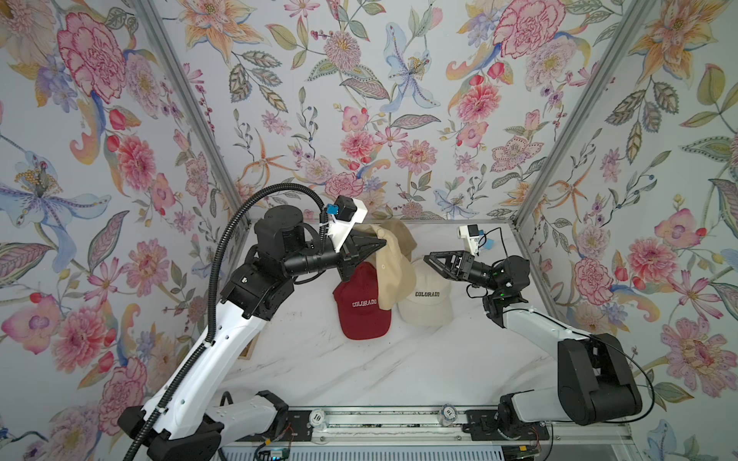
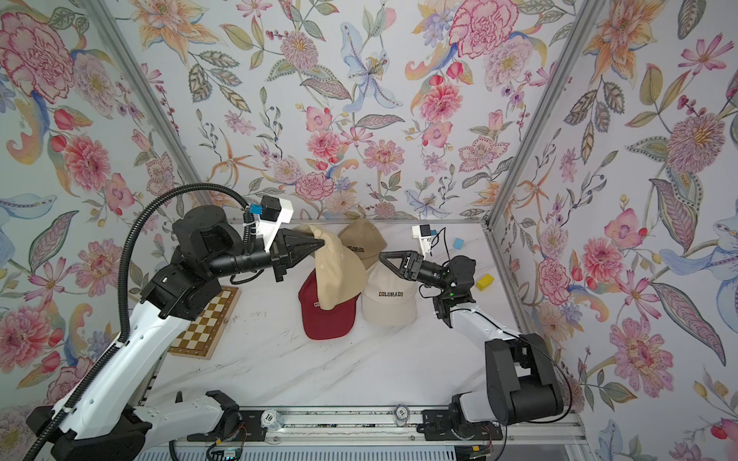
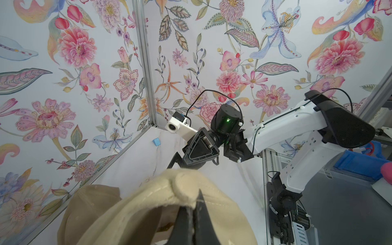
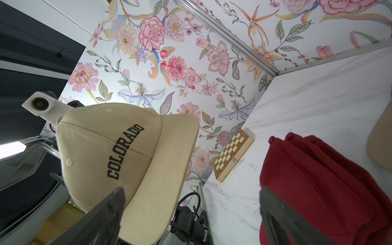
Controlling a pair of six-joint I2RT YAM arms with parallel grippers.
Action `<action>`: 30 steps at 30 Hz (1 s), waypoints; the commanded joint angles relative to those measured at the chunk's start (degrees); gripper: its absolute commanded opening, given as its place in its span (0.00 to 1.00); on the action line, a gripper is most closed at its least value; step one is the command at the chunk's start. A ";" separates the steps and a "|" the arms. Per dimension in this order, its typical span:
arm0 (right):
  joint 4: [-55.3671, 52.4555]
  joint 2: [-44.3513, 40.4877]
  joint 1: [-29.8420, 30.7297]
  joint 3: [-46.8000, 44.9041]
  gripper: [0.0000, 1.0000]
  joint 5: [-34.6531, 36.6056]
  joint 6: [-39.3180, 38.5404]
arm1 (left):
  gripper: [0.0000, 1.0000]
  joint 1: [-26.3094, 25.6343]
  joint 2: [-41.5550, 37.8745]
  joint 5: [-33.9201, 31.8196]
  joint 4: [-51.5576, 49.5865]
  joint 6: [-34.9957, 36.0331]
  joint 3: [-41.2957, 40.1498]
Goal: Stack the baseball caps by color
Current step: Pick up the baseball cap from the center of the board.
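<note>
My left gripper is shut on the crown of a beige baseball cap, next to its top button. The cap hangs above the table, brim down, lettering facing my right wrist camera. Under it a dark red cap lies on the table. Beside that lies a cream cap, and a darker tan cap lies behind. My right gripper is open and holds nothing, above the cream cap's rear.
A checkered wooden board lies at the left under my left arm. A blue block and a yellow block sit near the right wall. Flowered walls close three sides; a metal rail runs along the front.
</note>
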 commanded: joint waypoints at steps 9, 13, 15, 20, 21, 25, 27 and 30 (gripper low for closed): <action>14.14 6.67 3.51 0.51 0.99 0.11 8.98 | 0.00 -2.92 4.34 1.09 -1.16 3.72 4.77; 14.49 7.19 4.83 0.34 0.97 0.49 8.97 | 0.00 -3.32 5.60 1.09 -1.72 4.34 5.61; 15.20 7.33 5.20 0.34 0.90 0.56 9.46 | 0.00 -3.43 5.98 1.10 -2.07 4.77 5.79; 16.93 7.76 5.39 0.60 0.75 -0.25 10.74 | 0.00 -3.37 5.96 1.28 -1.92 5.97 4.71; 16.89 7.92 5.35 0.60 0.72 -0.33 10.78 | 0.00 -3.38 6.05 1.26 -1.91 6.08 4.62; 17.78 8.55 5.41 0.78 0.59 -0.54 11.79 | 0.00 -3.44 6.15 1.53 -1.71 6.25 4.32; 18.66 8.66 5.35 0.84 0.52 -0.51 12.38 | 0.00 -3.38 6.05 1.57 -1.58 6.35 4.01; 18.86 8.28 5.35 0.86 0.41 -0.50 12.58 | 0.00 -3.42 5.61 1.71 -1.39 6.45 3.39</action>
